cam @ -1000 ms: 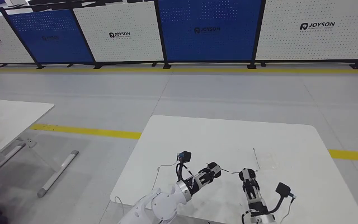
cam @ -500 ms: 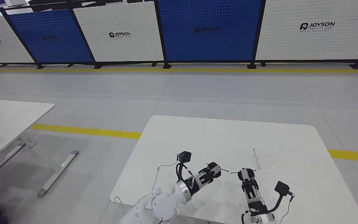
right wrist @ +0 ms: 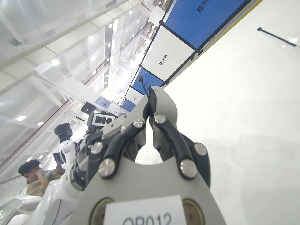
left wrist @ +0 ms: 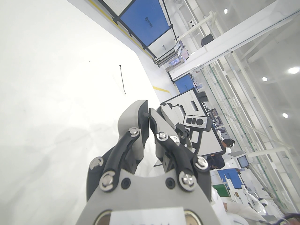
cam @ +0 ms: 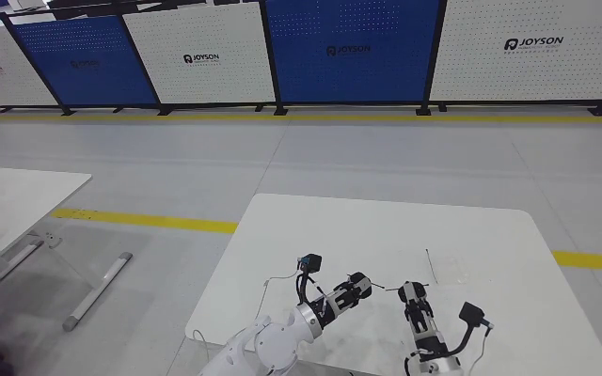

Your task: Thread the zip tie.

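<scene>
Right arm had edged slightly toward the left one. Left gripper (left wrist: 148, 113) sat pinched on a black strand (left wrist: 145, 114). Right gripper (right wrist: 151, 94) was clamped on the zip tie (right wrist: 141, 78), head poking past its tips. Second zip tie (cam: 429, 264) lay flat on the table (cam: 376, 226), just right of both.

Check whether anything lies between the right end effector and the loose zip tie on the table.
Nothing visible does. Bare table separates the right end effector from the loose zip tie. That end effector is shut on a second zip tie.
</scene>
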### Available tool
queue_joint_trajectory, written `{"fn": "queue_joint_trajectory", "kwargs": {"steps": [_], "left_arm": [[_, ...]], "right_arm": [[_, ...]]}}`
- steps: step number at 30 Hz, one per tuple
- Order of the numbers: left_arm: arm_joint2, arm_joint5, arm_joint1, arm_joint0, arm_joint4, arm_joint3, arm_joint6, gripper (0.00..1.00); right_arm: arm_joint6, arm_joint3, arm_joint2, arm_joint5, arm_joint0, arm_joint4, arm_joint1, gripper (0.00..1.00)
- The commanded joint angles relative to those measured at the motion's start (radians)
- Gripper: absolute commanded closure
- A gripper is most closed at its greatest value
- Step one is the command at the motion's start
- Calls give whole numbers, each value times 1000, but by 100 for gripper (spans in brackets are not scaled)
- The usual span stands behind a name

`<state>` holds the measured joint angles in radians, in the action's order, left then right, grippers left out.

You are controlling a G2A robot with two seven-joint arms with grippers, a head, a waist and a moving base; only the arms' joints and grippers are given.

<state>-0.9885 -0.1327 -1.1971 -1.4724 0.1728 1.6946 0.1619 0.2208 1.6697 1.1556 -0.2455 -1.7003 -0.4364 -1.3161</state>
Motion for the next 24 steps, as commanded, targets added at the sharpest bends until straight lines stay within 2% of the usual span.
{"fn": "queue_joint_trajectory", "kwargs": {"steps": [1,24], "left_arm": [[0,0,0,0,0,0,0,100],[0,0,0,0,0,0,0,100]], "right_arm": [[3,-1,0,2,1,-1,-1,100],[15,-9,-10,41,15,-31,-12,100]]}}
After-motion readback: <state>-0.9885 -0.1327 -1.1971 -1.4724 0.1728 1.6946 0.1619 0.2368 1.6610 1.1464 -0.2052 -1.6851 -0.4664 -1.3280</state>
